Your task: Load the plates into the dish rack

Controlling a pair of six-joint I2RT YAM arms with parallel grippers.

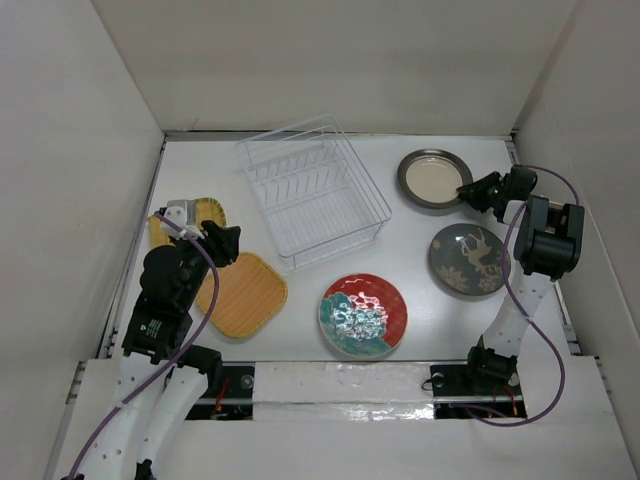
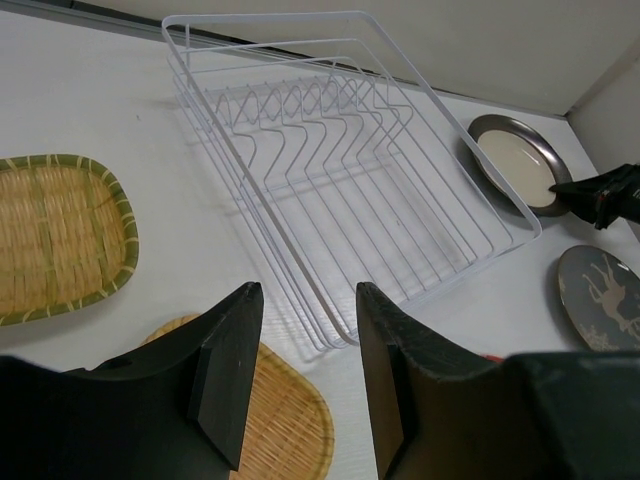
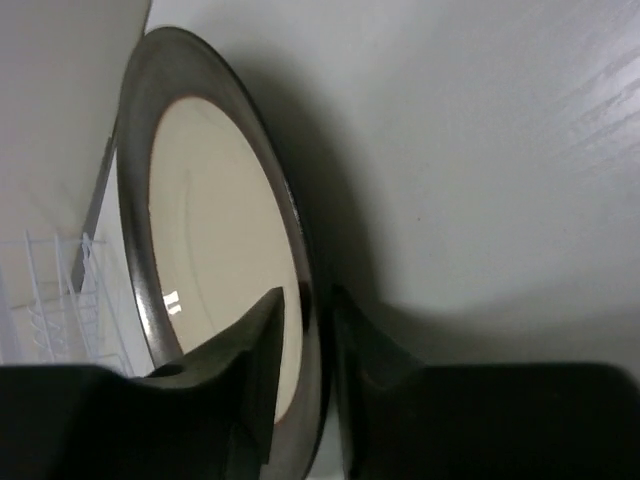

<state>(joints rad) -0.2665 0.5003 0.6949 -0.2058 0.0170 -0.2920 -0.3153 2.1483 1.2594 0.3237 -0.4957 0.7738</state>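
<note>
Left claw: your left gripper [image 2: 305,297] stands spread, with nothing between its fingers; it hangs over the inner edge of the near woven plate [image 1: 240,293].
Right claw: your right gripper [image 3: 307,300] pinches the rim of the dark-rimmed plate [image 1: 433,180], one finger over the beige centre, the other outside the rim.
Dish rack: you find the dish rack [image 1: 312,190] at 12 o'clock from the middle of the table [image 1: 405,235], turned askew; all five plates are outside it.
Dark-rimmed plate: at 2 o'clock, near the rack's right corner.
Deer plate: the deer plate [image 1: 468,260] lies flat at 3 o'clock, beside your right arm.
Floral plate: the floral plate [image 1: 363,315] lies flat at 6 o'clock.
Woven plates: the near one sits at 8 o'clock; the far woven plate [image 1: 208,212] sits at 9 o'clock, partly hidden by your left arm.
</note>
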